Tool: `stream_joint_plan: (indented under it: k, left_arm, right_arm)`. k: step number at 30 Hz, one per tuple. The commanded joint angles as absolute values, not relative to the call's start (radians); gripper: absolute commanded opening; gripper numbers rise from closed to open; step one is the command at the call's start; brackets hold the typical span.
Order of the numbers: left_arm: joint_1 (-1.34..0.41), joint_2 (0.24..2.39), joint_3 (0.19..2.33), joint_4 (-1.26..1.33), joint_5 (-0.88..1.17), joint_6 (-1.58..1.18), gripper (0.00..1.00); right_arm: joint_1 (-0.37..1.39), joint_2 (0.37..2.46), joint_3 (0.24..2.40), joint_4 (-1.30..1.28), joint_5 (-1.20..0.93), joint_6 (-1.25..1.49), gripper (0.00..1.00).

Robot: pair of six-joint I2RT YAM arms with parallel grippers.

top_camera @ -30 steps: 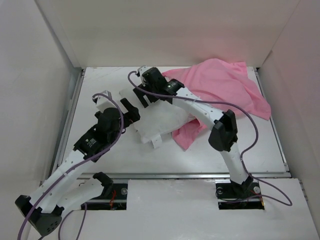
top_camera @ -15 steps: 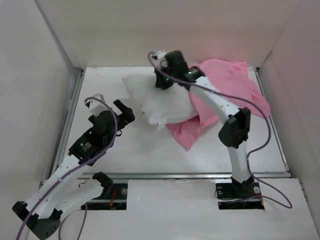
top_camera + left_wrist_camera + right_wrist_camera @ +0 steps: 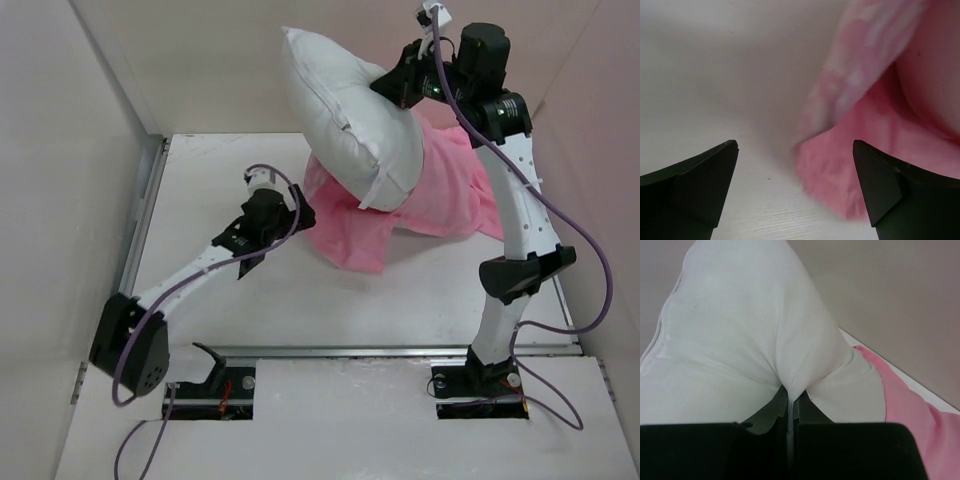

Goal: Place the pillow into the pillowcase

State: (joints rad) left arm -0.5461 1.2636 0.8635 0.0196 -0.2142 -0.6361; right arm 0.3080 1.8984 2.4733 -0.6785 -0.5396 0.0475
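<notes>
From above: holding the pillow (image 3: 345, 120) aloft at upper centre, right gripper (image 3: 405, 88) pinched tight on its fabric; under it, crumpled at centre right, the pillowcase (image 3: 420, 200).

Left wrist: left gripper (image 3: 795, 145) spread wide, poised just short of a pink hem at lower right.

Right wrist: clamped on a white fold.

Judged the lift-and-open step; next, calls for nipping that hem to open the mouth.

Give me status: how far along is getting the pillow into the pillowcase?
Done: the pillow is grasped and raised, right jaws shut on a pinch of its fabric. In hand: it hangs over the crumpled pillowcase; left jaws stand open at the case's near edge, gripping nothing. Left: open the case and feed the pillow in; none of it is inside yet.
</notes>
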Motion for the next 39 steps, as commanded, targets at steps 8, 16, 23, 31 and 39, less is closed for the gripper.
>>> stream_joint_plan:
  k: [8,16,23,31,39]
  left_arm:
    - [-0.552,1.528,0.908,0.393,-0.066,-0.465,1.0]
    - [-0.534,1.544,1.011,0.362,0.026,-0.425,0.0]
    - [-0.491,1.169,1.055,0.231,-0.035,-0.396,0.0]
    - [-0.399,1.077,1.126,0.098,-0.144,-0.397,0.0]
    - [-0.344,1.129,1.008,0.107,-0.144,-0.485,0.0]
  right_arm:
    - [0.304,1.885,2.545,-0.496,-0.718,0.135,0.0]
    - [0.304,1.865,2.409,-0.506,-0.746,0.097,0.0]
    - [0.494,1.875,2.268,-0.667,-0.261,-0.219,0.0]
    - [0.595,1.79,1.861,-0.515,0.401,-0.13,0.0]
    - [0.604,1.662,1.798,-0.465,-0.3,-0.109,0.45]
